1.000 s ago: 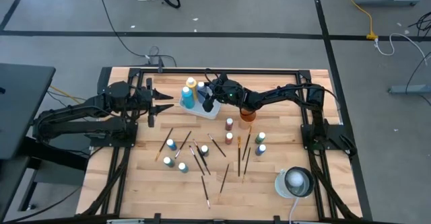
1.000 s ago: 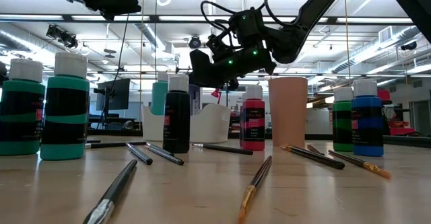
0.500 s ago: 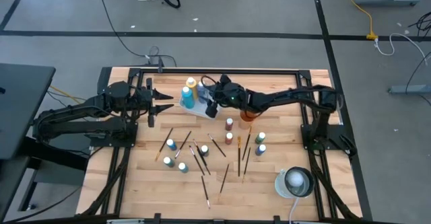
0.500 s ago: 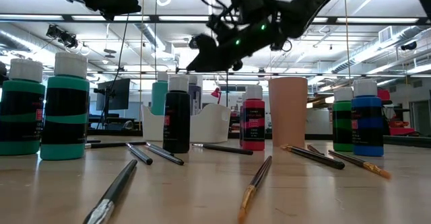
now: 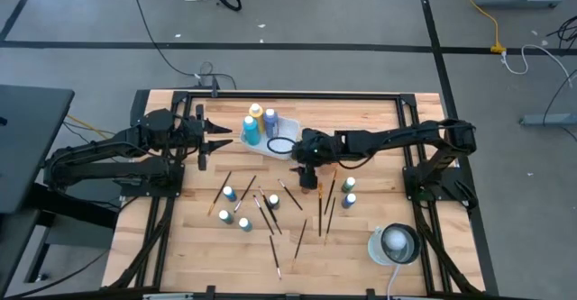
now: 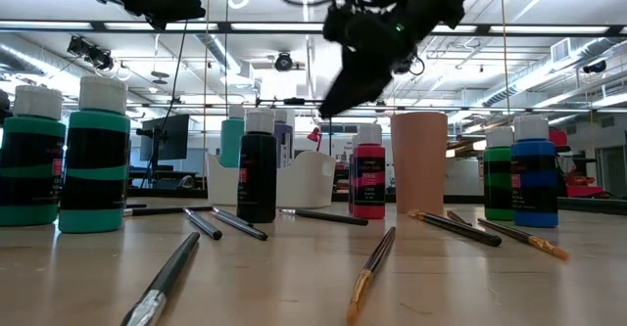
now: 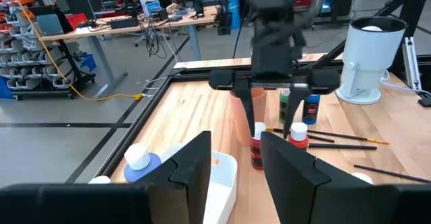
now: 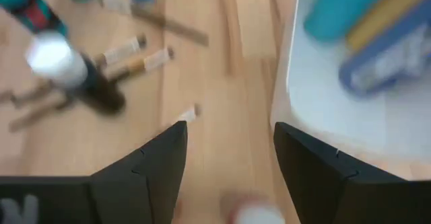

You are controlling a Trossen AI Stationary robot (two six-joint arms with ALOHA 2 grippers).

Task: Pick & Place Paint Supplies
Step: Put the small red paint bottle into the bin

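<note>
Standing and lying all over the wooden desk (image 5: 379,201) are the paint supplies. Three paint bottles are sitting in the white tray (image 5: 286,150) at the back of the desk: a teal bottle (image 5: 250,131), a yellow bottle (image 5: 256,113) and a blue bottle (image 5: 270,125). Two dark red bottles (image 5: 306,186) are standing near the middle, and one of them, close to an orange-brown cup (image 6: 418,163), is showing as a red bottle (image 6: 369,183) in the low view. More small bottles with white caps (image 5: 229,194) are standing among thin paintbrushes (image 5: 274,251) that are lying flat and pointing many ways.

The right gripper (image 5: 303,167) is hanging in the air just beside the tray, right over the dark red bottles. Its fingers (image 8: 147,171) are partly open and are holding nothing.

The left gripper (image 5: 222,137) is waiting in the air at the left side of the desk, pointing toward the tray. Its fingers (image 7: 195,177) are a little apart and are holding nothing.

A white lamp (image 5: 397,242) is sitting at the front right corner of the desk.
</note>
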